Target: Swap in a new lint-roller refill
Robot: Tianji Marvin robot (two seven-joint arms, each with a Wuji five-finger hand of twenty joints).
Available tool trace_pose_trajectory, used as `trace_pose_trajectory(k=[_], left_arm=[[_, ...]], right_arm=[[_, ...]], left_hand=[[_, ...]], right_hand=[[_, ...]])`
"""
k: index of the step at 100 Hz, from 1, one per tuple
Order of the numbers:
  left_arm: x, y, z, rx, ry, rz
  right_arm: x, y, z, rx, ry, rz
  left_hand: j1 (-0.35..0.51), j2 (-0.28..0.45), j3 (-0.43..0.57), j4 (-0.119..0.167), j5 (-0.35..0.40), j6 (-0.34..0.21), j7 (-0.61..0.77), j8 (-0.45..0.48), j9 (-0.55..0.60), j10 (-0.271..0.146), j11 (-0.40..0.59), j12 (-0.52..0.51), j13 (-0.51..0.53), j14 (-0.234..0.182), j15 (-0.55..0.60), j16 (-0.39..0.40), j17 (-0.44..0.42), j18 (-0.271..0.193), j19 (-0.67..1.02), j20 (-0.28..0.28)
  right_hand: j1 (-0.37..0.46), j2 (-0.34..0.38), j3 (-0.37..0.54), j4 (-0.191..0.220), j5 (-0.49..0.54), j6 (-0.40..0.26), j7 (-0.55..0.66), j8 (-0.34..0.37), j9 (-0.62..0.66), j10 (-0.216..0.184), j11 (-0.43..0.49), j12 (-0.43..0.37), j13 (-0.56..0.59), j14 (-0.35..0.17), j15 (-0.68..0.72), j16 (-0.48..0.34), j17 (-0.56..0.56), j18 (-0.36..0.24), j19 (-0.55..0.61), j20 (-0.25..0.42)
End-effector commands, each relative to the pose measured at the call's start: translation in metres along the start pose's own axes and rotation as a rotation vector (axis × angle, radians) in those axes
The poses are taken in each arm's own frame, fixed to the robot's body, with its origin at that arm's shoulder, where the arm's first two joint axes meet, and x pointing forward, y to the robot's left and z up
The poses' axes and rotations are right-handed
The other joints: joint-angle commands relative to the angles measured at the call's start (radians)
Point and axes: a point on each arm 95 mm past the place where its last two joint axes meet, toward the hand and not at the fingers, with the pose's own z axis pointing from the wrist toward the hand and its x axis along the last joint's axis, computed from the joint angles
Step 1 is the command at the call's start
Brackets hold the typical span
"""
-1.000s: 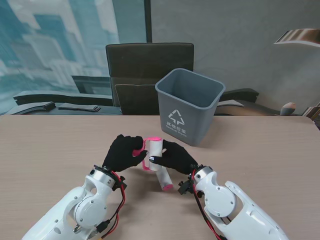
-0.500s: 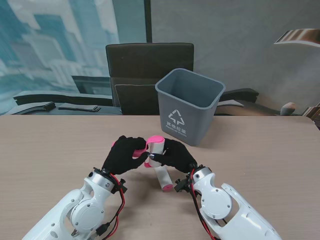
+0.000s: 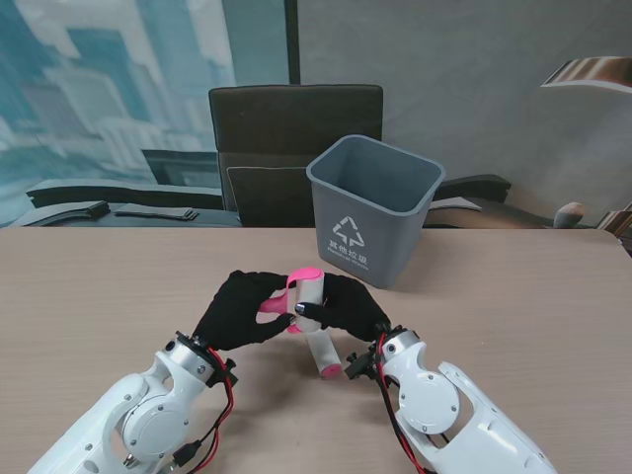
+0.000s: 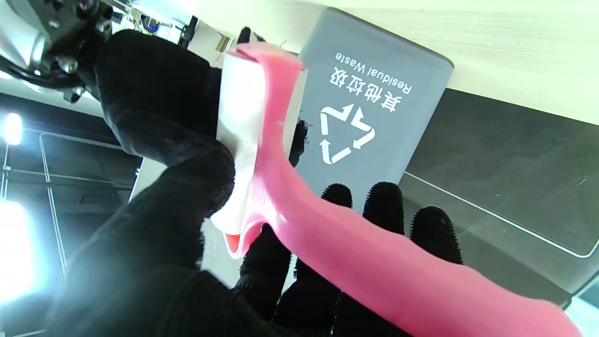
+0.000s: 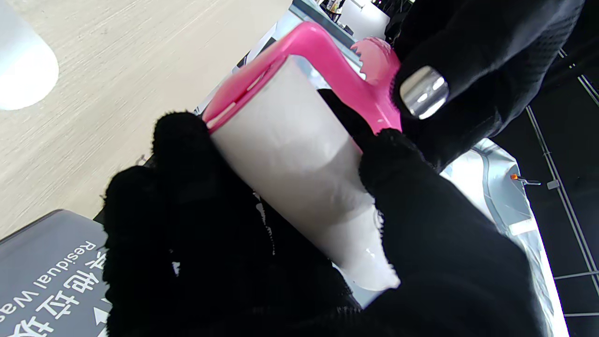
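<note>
Only our right hand grips firmly: left hand (image 3: 240,309) open at pink lint-roller handle (image 4: 374,262), right hand (image 3: 346,306) around white refill (image 5: 299,187), above wooden table (image 3: 513,296).

Bin (image 3: 374,209) on table (image 3: 513,296), behind hands; chair (image 3: 294,148) behind table.

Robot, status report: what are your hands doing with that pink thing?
Left hand open at pink lint-roller handle. Right hand wrapped round white roll on it. Second roll lies on table. Grey bin beyond, path unobstructed.
</note>
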Motion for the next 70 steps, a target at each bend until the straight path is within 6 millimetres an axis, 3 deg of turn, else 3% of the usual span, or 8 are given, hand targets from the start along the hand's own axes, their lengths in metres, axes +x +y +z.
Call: trace_pose_trajectory(k=[1, 9, 11, 16, 36, 58, 68, 70], left_arm=[[0.002, 0.004, -0.003, -0.033, 0.002, 0.003], [0.002, 0.005, -0.003, -0.045, -0.012, 0.016], [0.002, 0.005, -0.003, -0.047, -0.016, 0.02], [0.002, 0.007, -0.002, -0.05, -0.026, 0.031], [0.004, 0.012, 0.001, -0.055, -0.046, 0.067], [0.005, 0.016, 0.005, -0.047, -0.039, 0.089], [0.006, 0.017, 0.006, -0.043, -0.031, 0.093], [0.006, 0.018, 0.006, -0.041, -0.03, 0.093]], right_arm=[[0.006, -0.003, 0.001, 0.005, 0.014, 0.008], [0.007, -0.003, 0.0, 0.002, 0.014, 0.006], [0.007, -0.003, 0.0, 0.001, 0.015, 0.005], [0.007, -0.003, 0.0, -0.001, 0.017, 0.004], [0.009, -0.003, -0.001, -0.006, 0.027, 0.008], [0.012, -0.004, -0.003, -0.015, 0.041, 0.015], [0.013, -0.004, -0.003, -0.019, 0.044, 0.015], [0.013, -0.004, -0.003, -0.019, 0.044, 0.015]], left_hand=[[-0.03, -0.022, -0.011, -0.02, -0.018, -0.1, -0.021, -0.014, -0.035, -0.014, -0.012, -0.039, -0.032, -0.016, -0.025, -0.015, -0.016, -0.015, -0.027, 0.006], [-0.051, -0.035, -0.02, -0.033, -0.012, -0.095, -0.024, -0.011, -0.04, -0.009, -0.018, -0.041, -0.038, -0.012, -0.032, -0.016, -0.023, -0.01, -0.039, 0.005], [-0.052, -0.033, -0.029, -0.06, -0.01, -0.093, -0.027, -0.003, -0.039, -0.008, -0.022, -0.041, -0.038, -0.011, -0.039, -0.016, -0.021, -0.008, -0.051, 0.009], [-0.064, -0.033, -0.041, -0.077, -0.005, -0.08, -0.027, 0.003, -0.041, -0.002, -0.024, -0.041, -0.046, 0.011, -0.042, -0.014, -0.024, -0.003, -0.056, 0.014], [-0.065, -0.021, -0.079, -0.115, 0.009, -0.067, 0.002, 0.041, -0.04, 0.009, -0.019, -0.034, -0.053, 0.021, -0.035, -0.001, -0.028, 0.006, -0.06, 0.037], [-0.03, -0.042, -0.022, -0.076, 0.001, -0.069, 0.102, 0.116, -0.002, -0.002, 0.024, -0.012, -0.023, 0.024, 0.003, 0.014, -0.008, 0.006, -0.031, 0.059], [-0.013, -0.062, 0.053, -0.029, -0.004, -0.068, 0.15, 0.143, 0.029, -0.017, 0.06, 0.003, 0.007, 0.028, 0.035, 0.024, 0.011, 0.006, -0.003, 0.06], [-0.01, -0.066, 0.07, -0.019, -0.002, -0.068, 0.166, 0.15, 0.039, -0.022, 0.072, 0.008, 0.022, 0.007, 0.044, 0.025, 0.016, 0.005, 0.006, 0.059]], right_hand=[[0.131, 0.164, 0.31, 0.083, 0.147, -0.173, 0.198, 0.044, 0.054, -0.031, 0.085, 0.032, 0.041, -0.071, 0.045, 0.01, -0.015, -0.055, 0.004, 0.006], [0.132, 0.163, 0.309, 0.084, 0.148, -0.172, 0.197, 0.044, 0.053, -0.03, 0.084, 0.033, 0.04, -0.07, 0.046, 0.01, -0.015, -0.056, 0.003, 0.008], [0.131, 0.163, 0.309, 0.084, 0.148, -0.172, 0.197, 0.044, 0.054, -0.029, 0.084, 0.033, 0.04, -0.07, 0.046, 0.01, -0.015, -0.056, 0.003, 0.009], [0.132, 0.162, 0.309, 0.084, 0.148, -0.173, 0.196, 0.044, 0.054, -0.03, 0.084, 0.033, 0.041, -0.072, 0.047, 0.01, -0.015, -0.055, 0.003, 0.009], [0.131, 0.159, 0.31, 0.085, 0.151, -0.172, 0.196, 0.044, 0.057, -0.031, 0.083, 0.034, 0.043, -0.071, 0.047, 0.009, -0.012, -0.057, 0.003, 0.013], [0.13, 0.159, 0.311, 0.085, 0.151, -0.171, 0.196, 0.043, 0.059, -0.03, 0.083, 0.034, 0.045, -0.074, 0.047, 0.008, -0.009, -0.057, 0.002, 0.015], [0.129, 0.158, 0.31, 0.085, 0.151, -0.172, 0.196, 0.043, 0.061, -0.031, 0.083, 0.034, 0.046, -0.073, 0.048, 0.008, -0.009, -0.057, 0.002, 0.016], [0.129, 0.158, 0.31, 0.085, 0.152, -0.171, 0.196, 0.043, 0.06, -0.031, 0.083, 0.034, 0.046, -0.074, 0.048, 0.008, -0.009, -0.058, 0.002, 0.017]])
